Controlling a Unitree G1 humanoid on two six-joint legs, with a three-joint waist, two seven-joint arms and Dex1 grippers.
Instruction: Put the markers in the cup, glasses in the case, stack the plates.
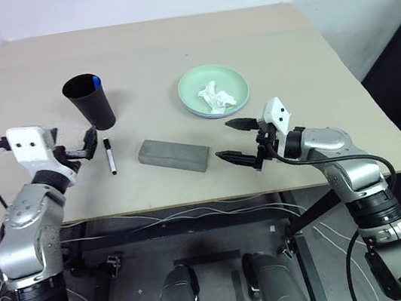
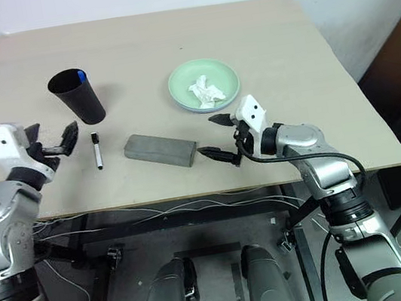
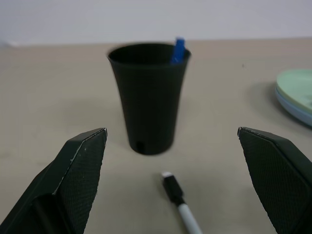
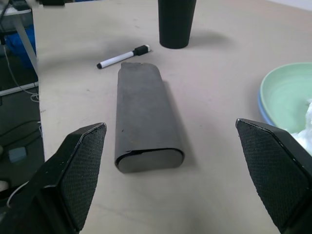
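Observation:
The black cup (image 1: 90,101) stands upright at the left of the table, and the blue-capped marker (image 1: 96,81) pokes out of its rim. The black-capped marker (image 1: 110,156) lies on the table just in front of the cup. My left gripper (image 1: 87,145) is open, level and just left of that marker, touching nothing. The grey case (image 1: 174,155) lies shut at the middle front. My right gripper (image 1: 234,141) is open, pointing at the case's right end and empty. The mint green plate (image 1: 191,83) sits on the light blue one (image 4: 261,110). The glasses are out of view.
A crumpled white tissue (image 1: 216,96) lies in the green plate. The table's front edge (image 1: 193,197) runs just under both grippers, with cables hanging below it. Bare tabletop stretches behind the cup and plates.

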